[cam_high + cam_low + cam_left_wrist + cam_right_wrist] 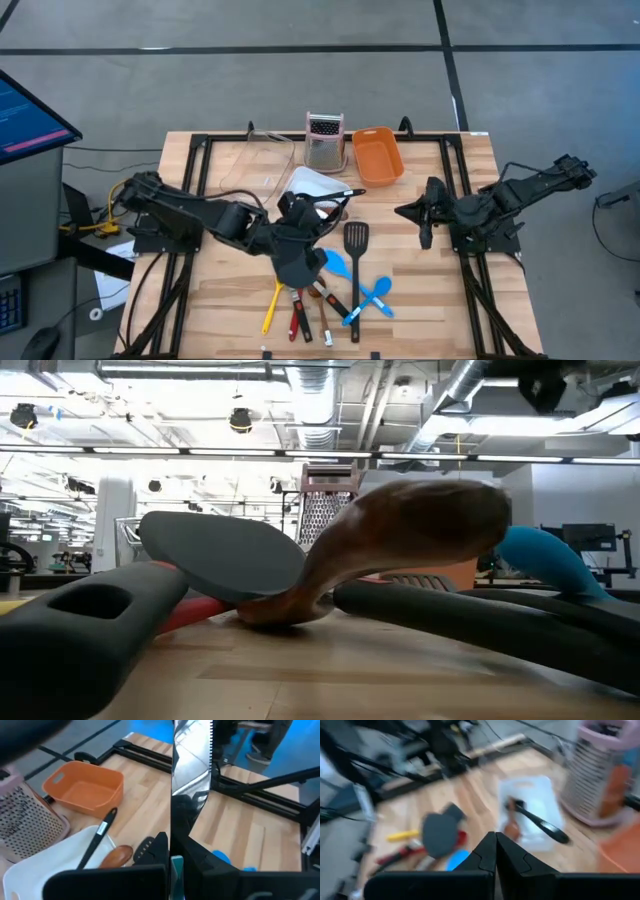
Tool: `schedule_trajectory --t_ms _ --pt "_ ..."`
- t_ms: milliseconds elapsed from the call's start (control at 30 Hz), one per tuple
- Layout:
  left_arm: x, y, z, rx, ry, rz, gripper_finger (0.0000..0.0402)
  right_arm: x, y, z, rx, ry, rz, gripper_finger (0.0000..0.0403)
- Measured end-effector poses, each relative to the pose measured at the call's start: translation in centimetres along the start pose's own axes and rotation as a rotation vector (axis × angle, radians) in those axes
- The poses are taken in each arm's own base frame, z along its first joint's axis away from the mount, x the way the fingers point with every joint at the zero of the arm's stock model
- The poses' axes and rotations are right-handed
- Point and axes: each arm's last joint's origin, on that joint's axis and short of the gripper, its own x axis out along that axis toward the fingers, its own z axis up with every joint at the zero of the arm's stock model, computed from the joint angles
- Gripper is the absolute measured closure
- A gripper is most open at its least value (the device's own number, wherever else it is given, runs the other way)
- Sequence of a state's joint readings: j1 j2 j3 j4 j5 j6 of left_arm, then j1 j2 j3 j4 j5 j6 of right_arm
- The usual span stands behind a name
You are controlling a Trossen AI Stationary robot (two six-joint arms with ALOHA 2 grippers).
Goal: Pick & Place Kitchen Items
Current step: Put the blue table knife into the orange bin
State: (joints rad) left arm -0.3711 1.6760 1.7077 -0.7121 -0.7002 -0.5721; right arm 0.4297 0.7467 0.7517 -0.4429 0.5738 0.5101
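A grey floor crossed by dark lines surrounds the bench (420,300), a pale wooden top of butcher-block planks framed by black rails. A monitor (30,125) with a blue screen stands off its left edge. In the low view the room behind shows bright ceiling lights, silver ducts and pipes.

The left arm reaches from the left side toward the middle of the bench, its left claw (297,268) high over the near-centre utensils; from these views I cannot tell how far its fingers are parted or whether they hold anything. The right arm is moving at the right side, its right claw (412,212) closed, fingers meeting tip to tip with nothing between them.

At the back stand the steel grater (324,141) with a pink top, the orange tub (378,156) just beside it, and a clear tub (258,165) to the left. In front of them lies the white tub (312,184), holding a black-handled tool (98,837) and a brown wooden spoon.

The other kitchen items lie near the front edge: a black slotted turner (356,240) pointing back, two blue spoons (372,297) crossed beside it, a yellow-handled tool (271,308), a red-handled tool (297,318) and a wood-handled one (323,322) fanned out together. In the low view a wooden spoon bowl (410,530) and a black spatula blade (220,555) fill the foreground.
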Motion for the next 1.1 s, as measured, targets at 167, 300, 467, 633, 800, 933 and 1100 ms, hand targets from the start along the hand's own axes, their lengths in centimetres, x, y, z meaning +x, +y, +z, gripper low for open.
schedule_trajectory --t_ms 167,300,467,633,800,933,1100 --pt "0.6 0.3 0.9 0.014 -0.047 -0.008 0.0400 0.0 1.2 1.4 -0.016 -0.100 0.173 0.0403" --pt "0.7 0.1 2.0 0.015 -0.111 -0.070 0.0400 0.4 2.2 2.4 -0.020 -0.185 0.259 0.0403" --pt "0.9 0.1 2.7 0.023 -0.158 -0.081 0.0400 1.9 3.4 2.6 -0.004 -0.235 0.279 0.0403" --pt "1.7 0.3 1.9 0.026 -0.149 -0.068 0.0400 3.5 4.7 2.7 -0.043 -0.292 0.288 0.0392" --pt "2.9 0.2 0.4 0.002 -0.149 -0.069 0.0400 5.0 5.3 2.8 -0.018 -0.346 0.286 0.0334" --pt "3.6 0.0 -0.4 -0.025 -0.179 -0.085 0.0400 6.5 5.1 2.6 0.041 -0.335 0.255 0.0268" --pt "4.2 0.1 -1.0 -0.042 -0.195 -0.089 0.0400 8.1 4.9 2.2 0.100 -0.309 0.231 0.0194"
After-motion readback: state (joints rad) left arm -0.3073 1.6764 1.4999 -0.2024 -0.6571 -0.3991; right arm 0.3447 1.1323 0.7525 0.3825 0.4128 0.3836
